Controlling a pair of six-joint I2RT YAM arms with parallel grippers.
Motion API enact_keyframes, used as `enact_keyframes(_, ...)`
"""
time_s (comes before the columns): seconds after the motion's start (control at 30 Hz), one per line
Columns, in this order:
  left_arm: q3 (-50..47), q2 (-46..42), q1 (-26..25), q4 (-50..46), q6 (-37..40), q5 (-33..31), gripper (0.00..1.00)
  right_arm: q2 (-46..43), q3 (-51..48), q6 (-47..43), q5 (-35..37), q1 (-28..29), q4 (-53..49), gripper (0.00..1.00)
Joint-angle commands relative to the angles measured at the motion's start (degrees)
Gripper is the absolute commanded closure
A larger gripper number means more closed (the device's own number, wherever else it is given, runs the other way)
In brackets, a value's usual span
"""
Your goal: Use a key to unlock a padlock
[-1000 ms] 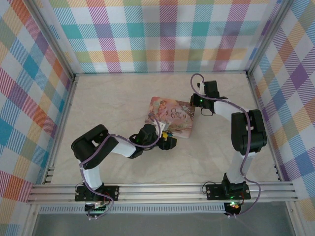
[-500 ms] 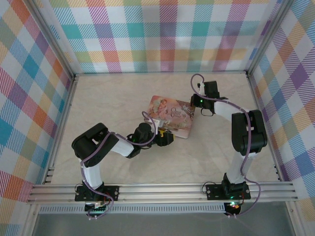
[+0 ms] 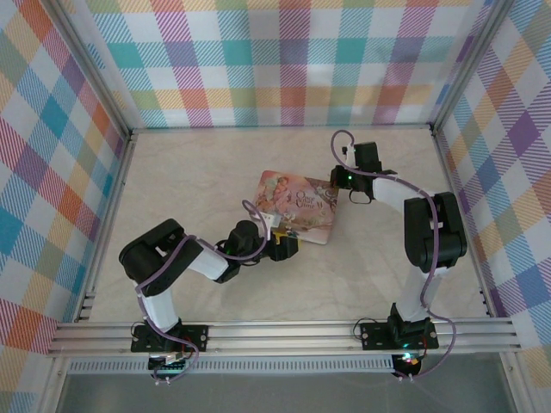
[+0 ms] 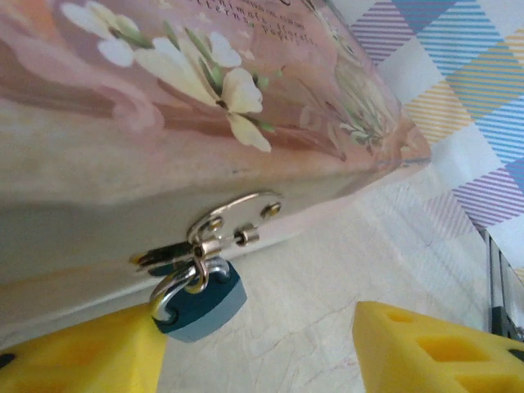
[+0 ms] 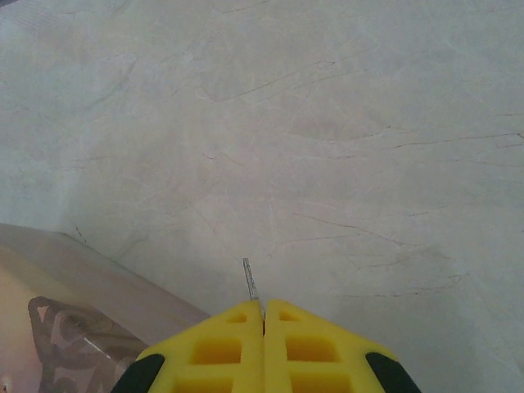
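Observation:
The padlock [image 4: 201,296], with a small blue body and a metal shackle, hangs from the hasp [image 4: 233,217] on the front of the pink tin box [image 4: 164,98]. My left gripper [image 4: 258,348] is open just below it. The left yellow finger [image 4: 82,352] touches the padlock's side, while the right finger [image 4: 442,344] stands well apart. From above, the left gripper [image 3: 284,245] sits at the near edge of the tin box [image 3: 297,205]. My right gripper [image 5: 263,315] is shut on the key [image 5: 250,282], whose thin blade sticks out past the fingertips. It hovers at the box's far right corner [image 3: 351,185].
Marbled tabletop [image 5: 327,123] lies ahead of the right gripper, and a corner of the tin box [image 5: 74,286] is at its lower left. Checked walls [image 3: 284,60] enclose the table on three sides. An aluminium rail [image 3: 284,335] runs along the near edge.
The left arm has drawn slightly left and nearer, keeping its gripper at the box's near edge, and its jaws have narrowed. The right arm has not moved.

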Motion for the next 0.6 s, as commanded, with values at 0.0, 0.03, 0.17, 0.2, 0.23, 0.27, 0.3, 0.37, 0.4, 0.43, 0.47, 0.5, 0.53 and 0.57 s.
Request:
enact_keyframes(0.0, -0.72, -2.16, 0.26, 3.52, 0.79, 0.48, 0.39, -1.03, -1.16, 0.62, -1.56, 0.43, -1.78, 1.00)
enact_keyframes(0.03, -0.82, -2.08, 0.27, 3.62, 0.83, 0.73, 0.39, -1.10, -1.25, 0.62, -1.64, 0.53, -1.70, 1.00)
enact_keyframes(0.17, -0.06, -1.93, 0.29, 3.72, 0.91, 0.95, 0.39, -1.29, -1.59, 0.97, -1.91, 0.54, -1.44, 1.00)
enact_keyframes(0.2, 0.26, -1.66, 0.28, 3.72, 0.96, 1.06, 0.38, -1.36, -1.61, 1.02, -1.99, 0.50, -1.49, 1.00)
enact_keyframes(0.23, 0.76, -1.22, 0.34, 3.80, 1.05, 1.27, 0.37, -1.38, -1.60, 1.07, -2.08, 0.58, -1.37, 1.00)
enact_keyframes(0.27, 1.37, -0.65, 0.27, 3.89, 1.02, 1.46, 0.37, -1.47, -1.61, 1.04, -2.13, 0.58, -1.36, 1.00)
enact_keyframes(0.3, 1.97, -0.05, 0.26, 3.81, 0.92, 1.63, 0.36, -1.47, -1.61, 0.98, -2.09, 0.71, -1.39, 1.00)
enact_keyframes(0.37, 3.05, 1.39, 0.26, 4.51, 0.37, 1.49, 0.34, -1.56, -1.52, 1.02, -2.09, 0.80, -1.45, 1.00)
enact_keyframes(0.4, 3.42, 2.00, 0.31, 5.07, 0.10, 1.56, 0.33, -1.56, -1.52, 1.00, -2.09, 0.89, -1.45, 1.00)
enact_keyframes(0.43, 3.76, 2.68, 0.33, 6.20, -0.27, 1.60, 0.33, -1.62, -1.52, 0.97, -2.06, 0.96, -1.39, 1.00)
enact_keyframes(0.47, 4.32, 3.41, 0.22, 6.96, -0.71, 1.77, 0.33, -1.64, -1.61, 1.08, -2.04, 0.97, -1.42, 1.00)
enact_keyframes(0.5, 4.92, 4.03, 0.18, 7.06, -1.02, 2.10, 0.33, -1.64, -1.61, 1.11, -2.05, 1.05, -1.49, 1.00)
enact_keyframes(0.53, 5.65, 4.51, 0.11, 6.82, -1.29, 2.53, 0.33, -1.65, -1.61, 1.09, -2.00, 1.08, -1.57, 1.00)
enact_keyframes(0.57, 6.16, 5.07, 0.01, 6.62, -1.55, 2.78, 0.32, -1.65, -1.61, 1.03, -1.95, 1.15, -1.55, 1.00)
